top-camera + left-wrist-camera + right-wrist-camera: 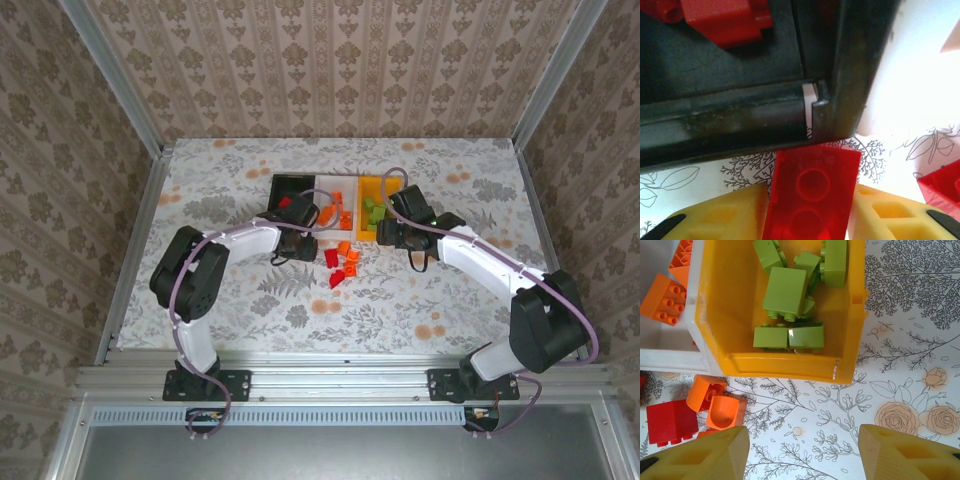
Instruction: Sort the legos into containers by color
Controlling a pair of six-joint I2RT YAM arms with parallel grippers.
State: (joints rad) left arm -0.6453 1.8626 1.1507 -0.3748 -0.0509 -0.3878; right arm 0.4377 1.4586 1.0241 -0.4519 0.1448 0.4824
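Observation:
My left gripper [807, 220] is closing on a red brick [810, 192] just off the near rim of the black bin [740, 120], which has red bricks [722, 17] inside. In the top view the left gripper [297, 240] sits at the black bin [278, 183]. My right gripper [802, 452] is open over bare cloth, just short of the orange-yellow bin [785, 365] holding several light green bricks [785, 292]. The white bin [322, 190] between the two holds orange bricks [662, 297]. Loose red and orange bricks [343, 262] lie in front of the bins.
A floral cloth [400, 300] covers the table. Metal rails [135, 230] and wallpapered walls close it in on the left, right and back. An orange brick [715, 400] and a red one [670, 422] lie left of the right gripper.

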